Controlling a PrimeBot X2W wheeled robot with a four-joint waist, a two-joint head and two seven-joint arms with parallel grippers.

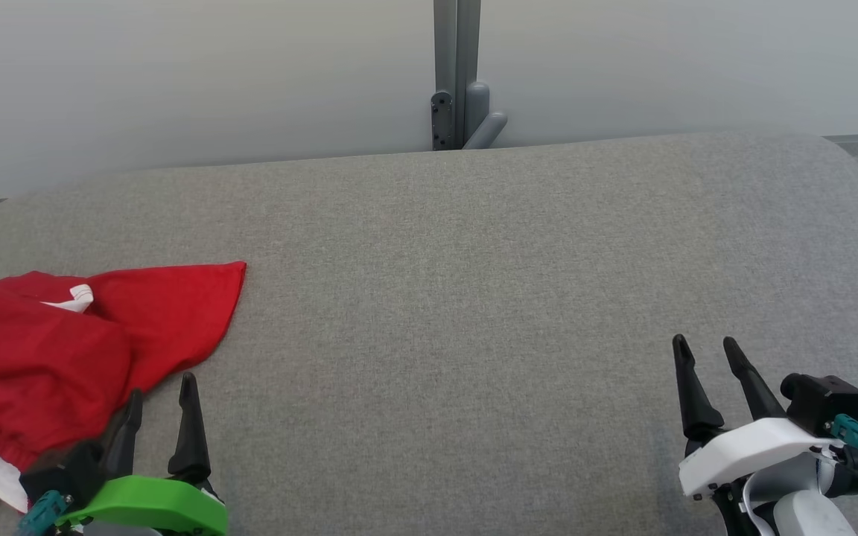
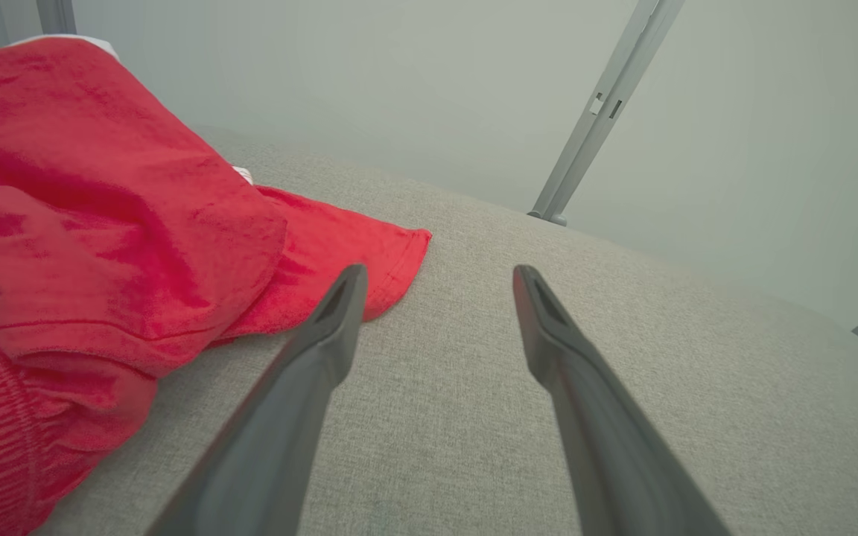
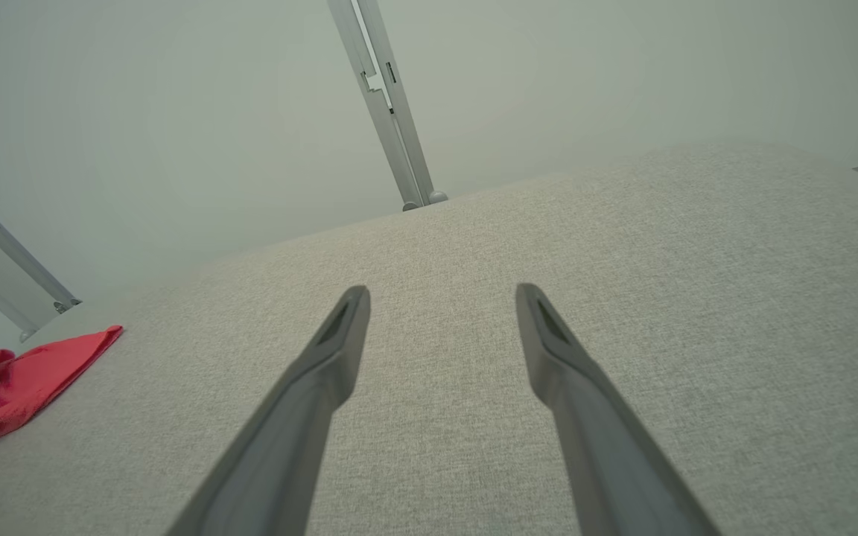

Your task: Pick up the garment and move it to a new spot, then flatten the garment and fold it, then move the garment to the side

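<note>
A red garment (image 1: 49, 350) is bunched at the grey worktop's (image 1: 474, 298) left. The left pincer (image 1: 161, 385) and right pincer (image 1: 704, 340) are held apart.

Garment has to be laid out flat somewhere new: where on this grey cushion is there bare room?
The whole middle and right of the grey cushion lies bare, from the garment across to the right tool and back to the far edge. Crowded: the left end, where the garment sits bunched beside the left tool.
</note>
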